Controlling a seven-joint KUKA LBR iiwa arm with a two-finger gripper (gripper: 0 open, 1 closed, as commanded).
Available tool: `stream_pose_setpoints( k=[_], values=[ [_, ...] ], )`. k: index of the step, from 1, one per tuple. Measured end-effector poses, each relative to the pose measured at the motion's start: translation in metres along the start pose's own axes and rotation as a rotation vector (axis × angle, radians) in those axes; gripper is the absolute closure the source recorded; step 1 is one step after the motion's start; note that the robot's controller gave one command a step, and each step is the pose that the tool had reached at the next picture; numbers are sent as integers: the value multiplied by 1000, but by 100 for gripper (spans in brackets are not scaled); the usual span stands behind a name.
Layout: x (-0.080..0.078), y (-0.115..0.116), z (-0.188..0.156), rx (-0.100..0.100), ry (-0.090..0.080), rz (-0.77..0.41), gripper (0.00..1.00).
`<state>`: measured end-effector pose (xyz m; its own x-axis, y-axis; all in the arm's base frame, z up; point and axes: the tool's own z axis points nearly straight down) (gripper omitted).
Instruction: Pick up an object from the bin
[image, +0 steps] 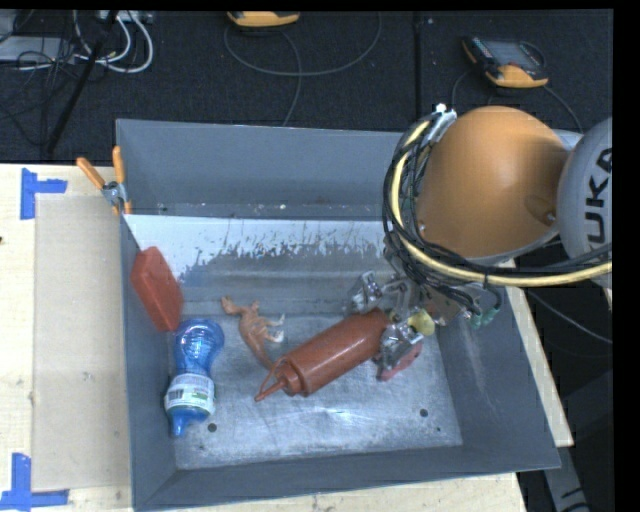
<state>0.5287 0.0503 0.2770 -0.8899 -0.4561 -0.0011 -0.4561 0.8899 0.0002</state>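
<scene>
My gripper (392, 324) sits low at the thick base of the brown squeeze bottle (325, 366) lying right of centre in the bin (260, 170), probably to grasp it there, though I cannot tell how wide it stands.

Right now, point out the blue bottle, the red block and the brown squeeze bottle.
blue bottle (195, 366), camera view, body above the label
red block (157, 288), camera view, middle of its face
brown squeeze bottle (330, 357), camera view, middle of its body
</scene>
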Motion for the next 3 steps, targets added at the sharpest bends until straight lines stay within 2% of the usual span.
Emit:
stream_pose_setpoints(
  k=[3],
  values=[
    [0, 1, 0, 0, 0, -2, 100]
  ],
)
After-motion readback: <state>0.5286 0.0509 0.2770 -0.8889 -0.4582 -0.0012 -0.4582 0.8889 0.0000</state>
